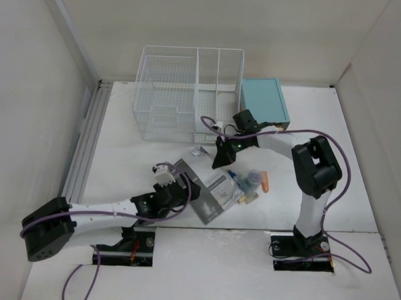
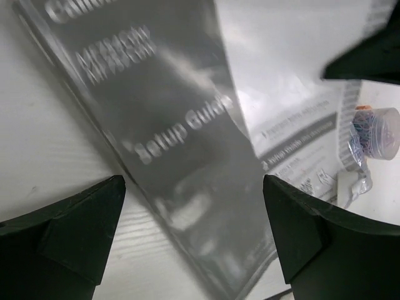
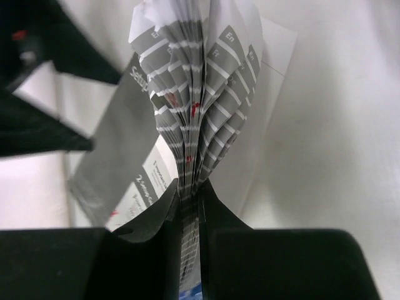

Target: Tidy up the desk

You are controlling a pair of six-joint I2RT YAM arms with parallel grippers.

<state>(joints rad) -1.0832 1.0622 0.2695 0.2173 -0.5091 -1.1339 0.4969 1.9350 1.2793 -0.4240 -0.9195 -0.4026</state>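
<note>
Close together, clip jar (image 1: 253, 176) and setup guide (image 1: 200, 201) lie on the desk (image 1: 121, 167).

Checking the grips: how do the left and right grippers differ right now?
The left gripper stands open over the flat gray setup guide, holding nothing; the right gripper is shut on a booklet whose pages fan out. Both are black.

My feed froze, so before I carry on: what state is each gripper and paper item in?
Left gripper: open, over the gray booklet.
Right gripper: shut on the manual.
Manual: pinched at one edge, pages fanned.
Gray booklet: lying flat on the desk.
</note>
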